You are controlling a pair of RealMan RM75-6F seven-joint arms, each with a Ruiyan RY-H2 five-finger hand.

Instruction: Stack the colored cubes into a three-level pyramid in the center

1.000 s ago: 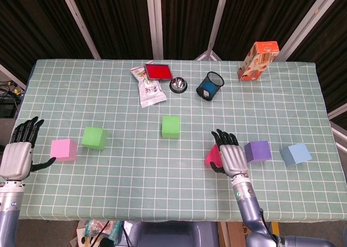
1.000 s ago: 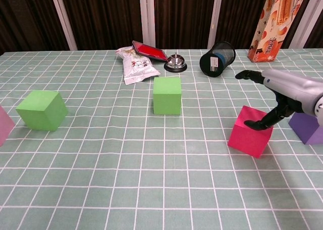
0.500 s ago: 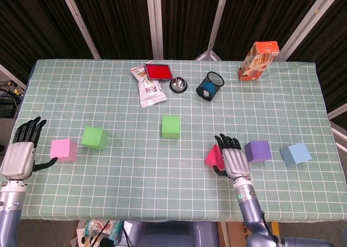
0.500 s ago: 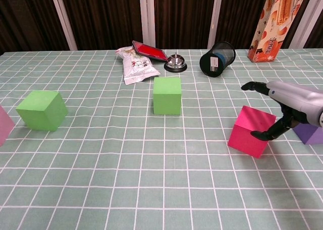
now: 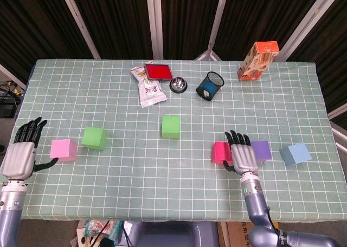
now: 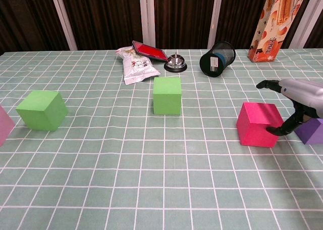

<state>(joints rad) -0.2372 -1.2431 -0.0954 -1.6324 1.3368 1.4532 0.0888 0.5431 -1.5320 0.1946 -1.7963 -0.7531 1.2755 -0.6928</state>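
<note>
The magenta cube (image 5: 220, 152) (image 6: 259, 124) lies flat on the checked cloth, right of centre. My right hand (image 5: 243, 156) (image 6: 301, 96) hovers at its right side with fingers spread, holding nothing; the thumb tip is at the cube's right face. A purple cube (image 5: 261, 150) (image 6: 312, 130) sits just behind the hand and a light blue cube (image 5: 295, 154) further right. One green cube (image 5: 171, 126) (image 6: 167, 95) stands at the centre, another green cube (image 5: 94, 137) (image 6: 42, 110) to the left beside a pink cube (image 5: 63, 149). My left hand (image 5: 19, 157) is open, left of the pink cube.
Along the back of the table are a snack bag (image 5: 150, 90), a red flat box (image 5: 158, 71), a call bell (image 5: 178, 85), a tipped mesh pen cup (image 5: 210, 85) and an orange carton (image 5: 258, 60). The table's front edge runs close behind both hands.
My right hand moved right and down beside the magenta cube, which turned from a skewed pose to lying square and shifted slightly right. The left hand did not move.
</note>
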